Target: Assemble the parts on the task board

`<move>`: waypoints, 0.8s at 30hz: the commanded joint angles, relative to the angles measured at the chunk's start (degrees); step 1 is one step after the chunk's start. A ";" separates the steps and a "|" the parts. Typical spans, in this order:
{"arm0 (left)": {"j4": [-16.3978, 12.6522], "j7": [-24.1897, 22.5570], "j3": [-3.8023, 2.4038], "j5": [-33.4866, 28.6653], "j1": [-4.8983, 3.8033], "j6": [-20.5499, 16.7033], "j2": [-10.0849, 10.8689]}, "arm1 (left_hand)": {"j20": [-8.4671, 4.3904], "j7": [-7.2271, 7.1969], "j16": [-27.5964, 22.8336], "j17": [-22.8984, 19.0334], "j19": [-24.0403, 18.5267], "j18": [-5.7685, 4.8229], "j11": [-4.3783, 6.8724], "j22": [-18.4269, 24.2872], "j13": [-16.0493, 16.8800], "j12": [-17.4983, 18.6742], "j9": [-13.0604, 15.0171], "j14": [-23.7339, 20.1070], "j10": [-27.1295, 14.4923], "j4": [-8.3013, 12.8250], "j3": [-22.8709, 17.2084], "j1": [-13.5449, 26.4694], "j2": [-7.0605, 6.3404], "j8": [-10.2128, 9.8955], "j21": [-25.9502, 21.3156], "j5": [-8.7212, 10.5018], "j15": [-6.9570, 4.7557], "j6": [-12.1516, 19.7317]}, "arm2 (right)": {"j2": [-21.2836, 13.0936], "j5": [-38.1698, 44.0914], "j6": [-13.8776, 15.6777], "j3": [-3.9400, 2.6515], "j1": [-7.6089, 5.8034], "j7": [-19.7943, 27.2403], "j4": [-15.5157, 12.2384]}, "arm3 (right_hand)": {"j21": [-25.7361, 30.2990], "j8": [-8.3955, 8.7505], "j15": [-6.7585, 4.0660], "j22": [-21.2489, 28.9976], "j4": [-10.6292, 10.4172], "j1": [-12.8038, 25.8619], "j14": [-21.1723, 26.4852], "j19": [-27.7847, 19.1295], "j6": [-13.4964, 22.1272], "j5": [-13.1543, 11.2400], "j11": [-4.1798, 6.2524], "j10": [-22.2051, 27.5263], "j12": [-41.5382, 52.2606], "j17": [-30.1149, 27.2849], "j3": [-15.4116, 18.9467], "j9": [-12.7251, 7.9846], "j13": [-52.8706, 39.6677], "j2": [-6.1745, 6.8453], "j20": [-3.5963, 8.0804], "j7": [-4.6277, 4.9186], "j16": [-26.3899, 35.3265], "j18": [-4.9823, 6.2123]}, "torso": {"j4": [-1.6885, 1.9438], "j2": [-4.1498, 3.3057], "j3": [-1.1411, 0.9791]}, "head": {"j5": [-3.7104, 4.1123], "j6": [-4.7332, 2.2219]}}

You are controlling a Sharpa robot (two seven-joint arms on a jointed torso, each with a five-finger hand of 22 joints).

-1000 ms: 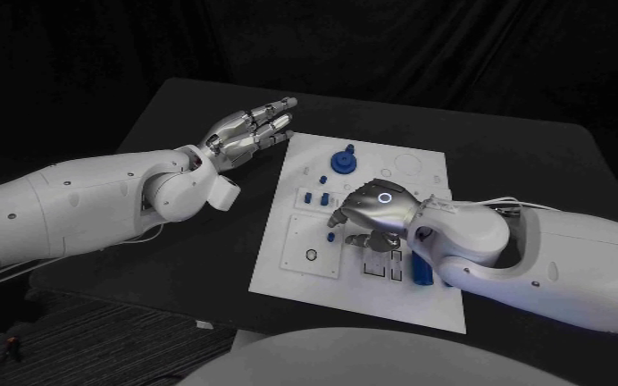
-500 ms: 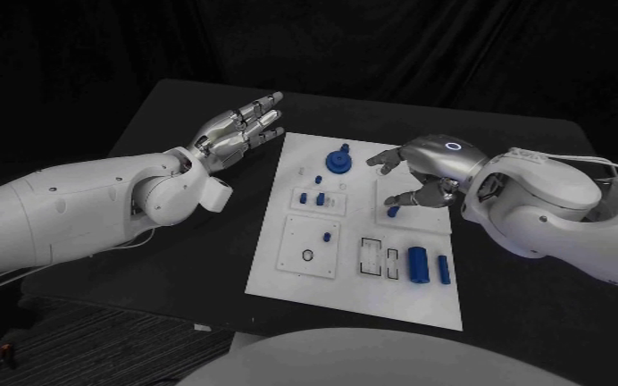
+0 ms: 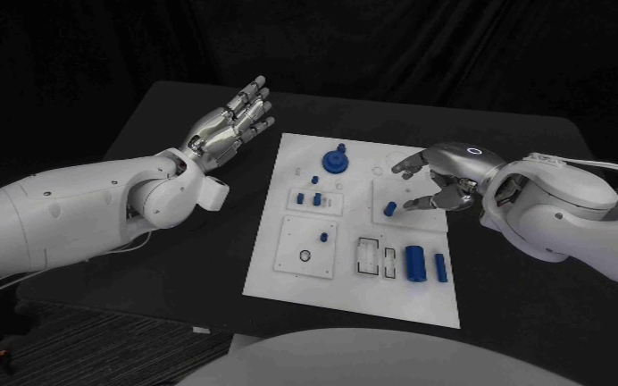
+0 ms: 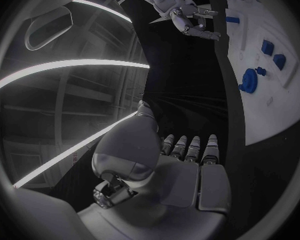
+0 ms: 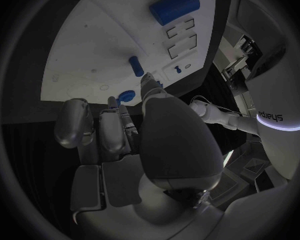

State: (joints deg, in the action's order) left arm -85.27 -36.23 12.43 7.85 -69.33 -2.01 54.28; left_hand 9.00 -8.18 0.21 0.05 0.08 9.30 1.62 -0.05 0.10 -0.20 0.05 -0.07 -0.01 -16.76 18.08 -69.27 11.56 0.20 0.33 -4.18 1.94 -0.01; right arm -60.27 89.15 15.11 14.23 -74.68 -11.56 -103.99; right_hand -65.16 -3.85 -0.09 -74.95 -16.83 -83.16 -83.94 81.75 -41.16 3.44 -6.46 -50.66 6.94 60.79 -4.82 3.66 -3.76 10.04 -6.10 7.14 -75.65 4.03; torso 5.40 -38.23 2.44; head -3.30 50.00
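Right hand [image 3: 438,180] empty, fingers spread, fingertips just beside small blue part [image 3: 389,210] standing upright on task board [image 3: 338,292]. Left hand [image 3: 229,127] released, farther off, over counter [image 3: 168,118].

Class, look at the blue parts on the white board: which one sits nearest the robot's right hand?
The small blue peg just off the right hand; its fingertips hover beside it, while the other blue parts lie farther away.

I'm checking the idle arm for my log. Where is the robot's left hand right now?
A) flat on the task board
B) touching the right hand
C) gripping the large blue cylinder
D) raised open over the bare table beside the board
D: the left hand is up with fingers spread, holding nothing, off the task board's edge.
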 commanded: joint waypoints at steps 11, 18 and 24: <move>-0.04 -3.85 -0.05 -0.21 0.23 -3.33 -0.16 | 0.09 -5.12 -0.21 -0.05 -0.08 0.87 -0.03 0.05 -0.10 0.20 -0.05 0.07 0.01 0.14 -0.73 0.04 0.25 -0.20 -0.33 0.13 0.52 0.01 | 0.44 2.81 0.98 -0.03 1.56 0.39 0.24 | -1.19 -0.82 0.45 -8.86 0.19 -0.53 -1.23 0.56 -4.99 -0.26 0.31 -2.26 1.60 2.14 -0.17 0.38 -0.15 -0.81 -0.09 1.10 -1.19 0.49 | -0.03 0.01 0.06 | 1.14 0.00; 0.23 -3.93 -0.05 -0.20 0.28 -2.77 -0.25 | 1.05 -4.18 -0.21 -0.05 -0.08 0.87 -1.06 0.05 -0.10 0.20 -0.05 0.07 0.01 0.11 -0.99 -0.35 0.77 -0.20 -0.33 -0.66 0.93 0.01 | 1.89 3.69 1.35 -0.03 2.41 0.61 1.00 | -1.38 -1.47 0.77 -9.05 0.63 -2.03 -1.29 0.71 -7.74 0.78 0.60 -4.46 3.10 2.81 -0.73 0.63 -0.22 -2.07 -0.40 1.14 -1.55 0.46 | 0.00 0.06 0.09 | 1.34 0.00; 0.31 -3.71 -0.05 -0.20 0.32 -1.97 -0.32 | 2.26 -3.49 -0.21 -0.05 -0.04 0.89 -2.99 -0.02 -0.10 0.20 -0.05 0.07 0.01 0.12 -1.23 -1.00 1.38 -0.20 -0.28 -1.95 0.96 0.01 | 3.24 5.81 1.28 -0.04 3.32 0.47 1.73 | -1.62 -1.52 0.79 -9.16 1.53 -3.46 -1.31 0.81 -9.06 3.52 0.78 -6.31 4.00 3.29 -1.10 0.64 -0.27 -3.06 -0.45 0.76 -1.77 0.43 | 0.18 -0.03 0.02 | 1.40 0.00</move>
State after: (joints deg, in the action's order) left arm -84.91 -38.46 12.43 7.84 -69.11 -4.61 54.04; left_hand 10.87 -12.04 0.21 0.09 -0.11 9.30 -0.90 -0.06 0.05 -0.19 0.06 0.13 0.01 -16.60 17.27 -70.26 12.55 0.21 0.33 -5.97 2.58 0.17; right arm -57.12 92.66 15.61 14.22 -71.55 -11.12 -102.38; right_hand -66.61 -5.05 0.32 -74.93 -15.61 -86.18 -83.94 82.11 -49.94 6.89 -5.69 -56.78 10.76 64.02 -6.02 4.22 -3.94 7.02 -6.46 7.98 -77.04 4.02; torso 5.48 -38.20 2.51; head -1.93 50.00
